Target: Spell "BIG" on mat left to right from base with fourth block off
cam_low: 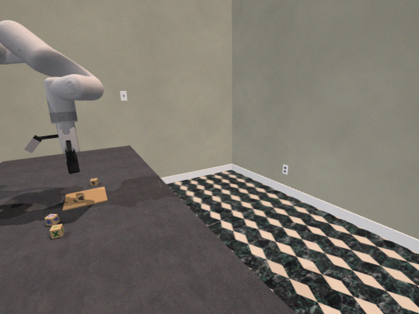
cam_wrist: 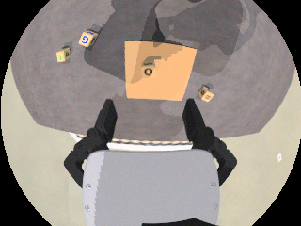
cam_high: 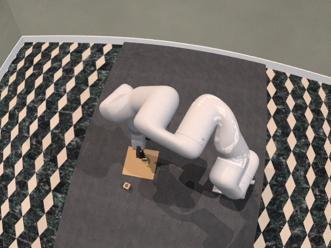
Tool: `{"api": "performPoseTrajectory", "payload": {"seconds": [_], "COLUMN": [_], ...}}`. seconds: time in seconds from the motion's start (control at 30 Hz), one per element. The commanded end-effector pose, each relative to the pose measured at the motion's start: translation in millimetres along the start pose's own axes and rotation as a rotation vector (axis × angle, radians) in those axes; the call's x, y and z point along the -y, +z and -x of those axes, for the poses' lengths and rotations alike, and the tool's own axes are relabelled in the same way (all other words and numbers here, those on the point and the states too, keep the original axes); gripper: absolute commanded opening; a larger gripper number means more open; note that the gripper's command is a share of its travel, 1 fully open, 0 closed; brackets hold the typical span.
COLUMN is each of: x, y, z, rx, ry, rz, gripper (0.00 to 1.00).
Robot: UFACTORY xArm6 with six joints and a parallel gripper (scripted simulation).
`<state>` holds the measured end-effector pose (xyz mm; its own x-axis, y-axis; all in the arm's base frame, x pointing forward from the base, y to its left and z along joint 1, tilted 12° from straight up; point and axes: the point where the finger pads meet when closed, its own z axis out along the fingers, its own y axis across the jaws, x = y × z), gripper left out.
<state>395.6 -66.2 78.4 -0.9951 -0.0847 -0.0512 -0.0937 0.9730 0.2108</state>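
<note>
A tan mat point(cam_high: 132, 169) point(cam_low: 97, 194) point(cam_wrist: 162, 90) lies flat on the table. A block with a dark O on top point(cam_low: 80, 197) point(cam_wrist: 148, 71) stands on it. A block with a dark B on top point(cam_high: 126, 186) point(cam_low: 93, 182) point(cam_wrist: 205, 93) lies off the mat, turned at an angle. A blue G block point(cam_low: 52, 220) point(cam_wrist: 87, 39) and a green I block point(cam_low: 56, 231) point(cam_wrist: 63, 55) lie off the mat's opposite side, close together. My gripper point(cam_high: 140, 156) point(cam_low: 72, 171) point(cam_wrist: 150, 106) is open and empty, above the table near the mat. The arm hides the G and I blocks in the top view.
The dark table point(cam_high: 192, 69) point(cam_low: 152, 263) extends around the mat. The white arm point(cam_high: 158, 114) point(cam_low: 40, 57) arches over it from its base, at the right in the top view. Arm shadows fall across part of the mat. The table's edge point(cam_low: 201, 214) runs beside the checkered floor.
</note>
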Motion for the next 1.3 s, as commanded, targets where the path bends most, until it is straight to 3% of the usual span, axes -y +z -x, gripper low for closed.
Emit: {"api": "performPoseTrajectory", "payload": {"seconds": [0.0,1.27], "x": [0,0], "y": [1,13], "z": [1,1], "rx": [-0.003,0.001], "ry": [0.139,0.951], "rz": [-0.01,-0.011], "gripper": [1.0,1.0]}}
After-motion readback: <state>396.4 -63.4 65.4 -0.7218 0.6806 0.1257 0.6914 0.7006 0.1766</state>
